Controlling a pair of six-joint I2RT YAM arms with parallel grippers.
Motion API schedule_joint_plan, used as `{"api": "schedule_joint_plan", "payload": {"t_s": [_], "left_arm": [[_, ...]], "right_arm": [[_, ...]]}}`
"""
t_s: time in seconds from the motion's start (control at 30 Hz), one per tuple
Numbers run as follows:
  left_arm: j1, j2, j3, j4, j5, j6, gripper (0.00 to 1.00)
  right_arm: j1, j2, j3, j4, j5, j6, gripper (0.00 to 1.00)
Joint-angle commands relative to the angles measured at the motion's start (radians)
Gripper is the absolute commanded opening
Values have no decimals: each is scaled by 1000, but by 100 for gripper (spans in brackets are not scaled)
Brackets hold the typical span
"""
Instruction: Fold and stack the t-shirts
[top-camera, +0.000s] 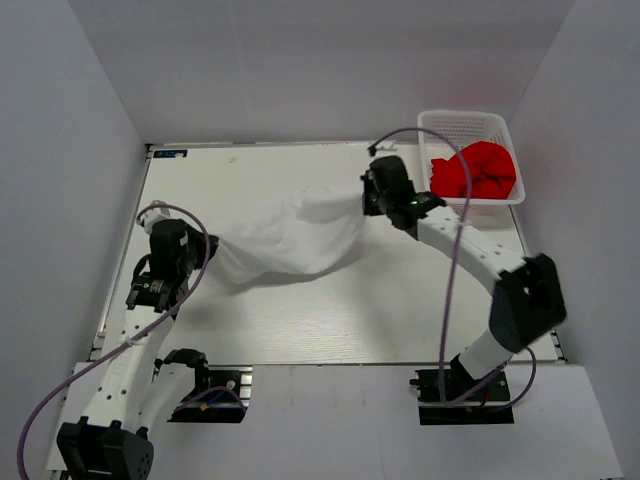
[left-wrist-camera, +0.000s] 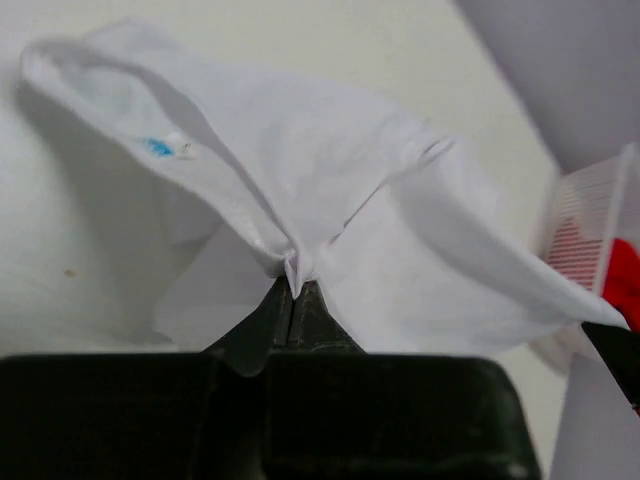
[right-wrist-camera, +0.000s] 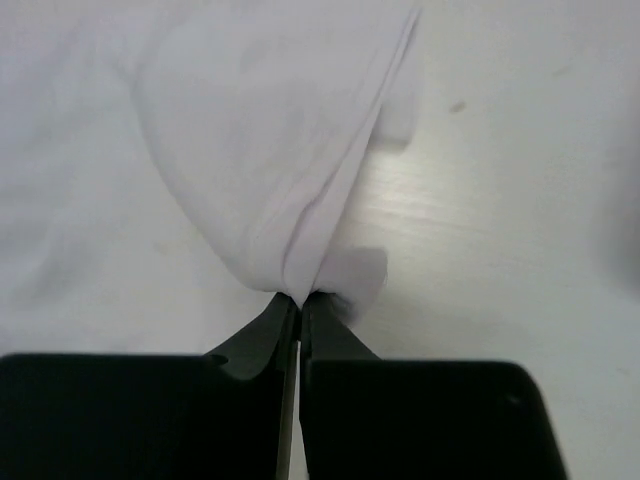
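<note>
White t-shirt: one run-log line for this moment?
left gripper: shut on white t-shirt | right gripper: shut on same | fold: not started | red t-shirt: in basket

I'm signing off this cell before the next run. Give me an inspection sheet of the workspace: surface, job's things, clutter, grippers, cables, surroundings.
Surface: pale wood-grain table, a few small marks.
Job's things: white shirt unfolded, stretched between the two grippers; red shirt bunched in the basket at the far right corner.
Clutter: nothing seen.
Grippers: left gripper shut on a pinch of the white shirt; right gripper shut on its other end.
Cables: purple cables, one looping along each arm.
Surroundings: plain white walls on three sides.
</note>
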Motion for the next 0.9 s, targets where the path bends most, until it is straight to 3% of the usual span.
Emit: {"api": "schedule_joint_plan", "payload": {"t_s": [0.0,0.13,0.3,0.5,0.7,0.87], "left_arm": [[1,-70,128,31,-42,15,0],[1,-108,279,46,-91,51,0],[1,-165,399,46,-143,90,0],[11,-239,509,46,-114,123,0],[11,-236,590,63,-50,157,0],[11,-133,612,40,-54,179,0]], "right_arm": [[-22,-191,28,-38,311,102,0],[-23,-388,54,-48,433,90,0],[-23,-512,99,-31,523,24,0],[-20,-712,136,-28,471,-19,0],[-22,-768,140,-28,350,-40,0],[-23,-696,142,-40,451,-33,0]]}}
